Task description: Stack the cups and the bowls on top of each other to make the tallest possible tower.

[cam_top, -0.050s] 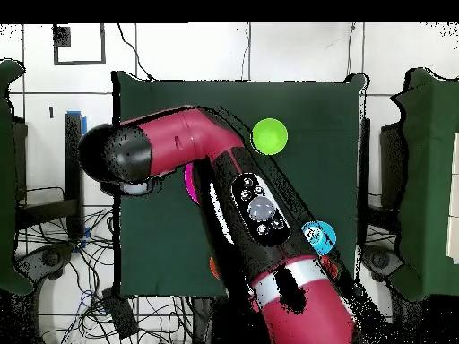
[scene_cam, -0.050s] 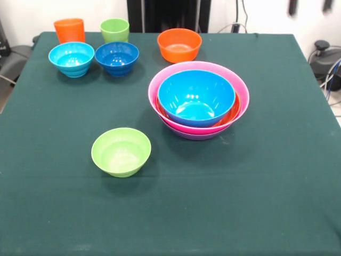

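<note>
Arm (cam_top, -0.050s: 224, 193) spans the table (scene_cam, -0.050s: 256, 202) overhead; fingers hidden, state cannot be told. Tower (scene_cam, -0.050s: 198, 99) stands; lime-green bowl (scene_cam, -0.050s: 121, 151) apart from it.

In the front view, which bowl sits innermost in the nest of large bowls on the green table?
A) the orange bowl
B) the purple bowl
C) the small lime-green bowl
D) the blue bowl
D: the big blue bowl lies open at the centre of the nest, with the orange rim, the pink bowl and the purple bowl showing around and under it.
</note>
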